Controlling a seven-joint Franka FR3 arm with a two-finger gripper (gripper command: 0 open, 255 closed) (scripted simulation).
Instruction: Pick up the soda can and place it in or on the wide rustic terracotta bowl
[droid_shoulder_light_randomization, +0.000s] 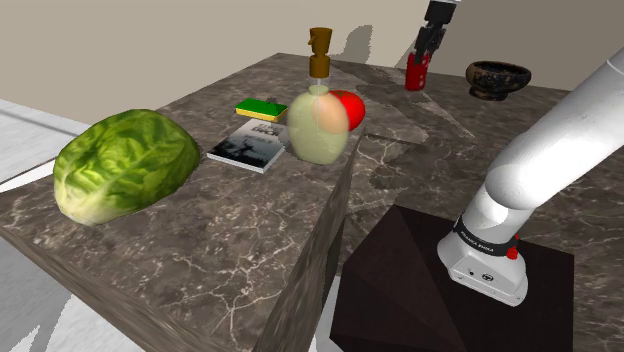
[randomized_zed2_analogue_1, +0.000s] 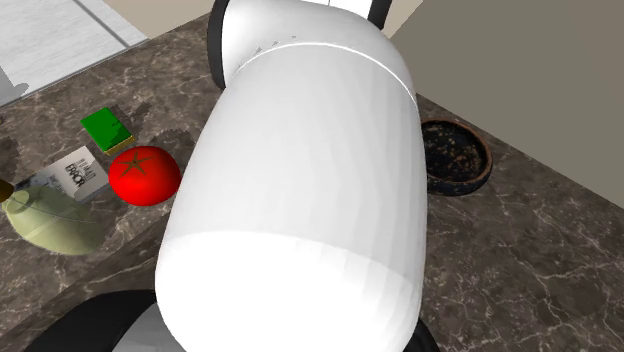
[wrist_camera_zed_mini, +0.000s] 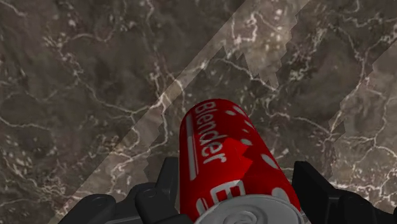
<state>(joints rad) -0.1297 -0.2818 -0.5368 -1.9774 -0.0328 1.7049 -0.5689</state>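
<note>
Nearest you: the stand (droid_shoulder_light_randomization: 455, 290), with the white arm (droid_shoulder_light_randomization: 560, 150) reaching up and away over the marble counter (droid_shoulder_light_randomization: 220, 240).

Near end, shoulder view's left: a lettuce (droid_shoulder_light_randomization: 125, 165). It is not in your way.

Mid-counter cluster: book (droid_shoulder_light_randomization: 250, 148), green-and-yellow sponge (droid_shoulder_light_randomization: 262, 108), soap bottle (droid_shoulder_light_randomization: 320, 125), and a tomato (droid_shoulder_light_randomization: 350, 105) just behind the bottle. All of it is well apart from the working spot.

Far end: the gripper (droid_shoulder_light_randomization: 424, 50) points down on the soda can (droid_shoulder_light_randomization: 417, 74), which is red and upright. In the wrist view the black fingers (wrist_camera_zed_mini: 167, 184) press against the can's sides just below its silver lid. That reads as a grip on the can. You cannot tell whether its base has left the counter.

Farthest: the dark bowl (droid_shoulder_light_randomization: 498, 78), near the can toward the shoulder view's right, with bare counter between them.

Step in hand, by judgement: lift and carry.
- Raise the can straight up first, until its base would pass above the bowl's rim.
- Then travel sideways toward the bowl with the wrist level.
- The can is smooth and round and held near its top, so it may slip or swing. Go slowly.
- Centre it over the bowl's hollow before you lower.
- Set the base on the flat middle, since the can could tip on the sloping wall.
- Open the fingers only once the can rests.
</note>
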